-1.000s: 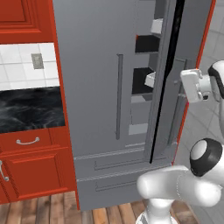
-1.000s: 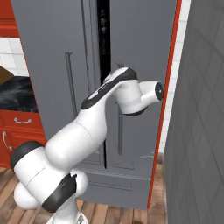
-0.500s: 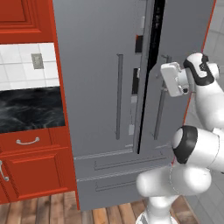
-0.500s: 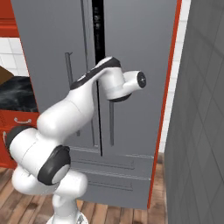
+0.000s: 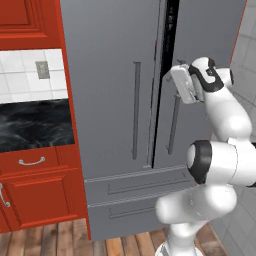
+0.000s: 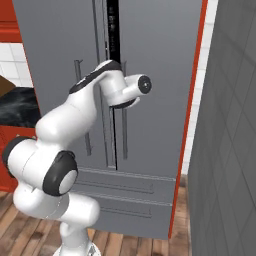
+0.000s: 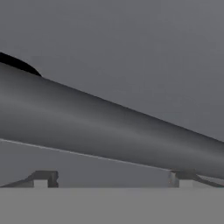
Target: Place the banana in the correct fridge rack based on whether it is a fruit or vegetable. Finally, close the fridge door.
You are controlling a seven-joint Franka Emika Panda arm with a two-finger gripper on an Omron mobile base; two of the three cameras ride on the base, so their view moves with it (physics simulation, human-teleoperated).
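Banana and fridge rack both lie out of our sight behind the fridge doors, so we cannot say where the banana sits or whether it reached the fruit level; we judge only the closing step is in hand. Our gripper (image 7: 113, 179) stands with its fingers (image 7: 43, 178) spread wide and nothing held between them; in the hand view the fridge door handle (image 7: 109, 127) runs as a grey bar right across, very close in front of the tips. From the base views the hand is pressed up at the right fridge door (image 5: 200, 75), beside the dark gap (image 5: 171, 30) left between it and the left fridge door (image 5: 107, 75); that gap is narrow, wider at the top of the picture, so we reckon the door is not yet shut.

What could go wrong: if we push off-centre the hand may slide along the handle instead of driving the door home; an open finger could catch behind the bar and drag the door back as we withdraw; stopping short would leave the door ajar.

Hard to make out: whether fingers touch the handle, and anything inside the fridge.
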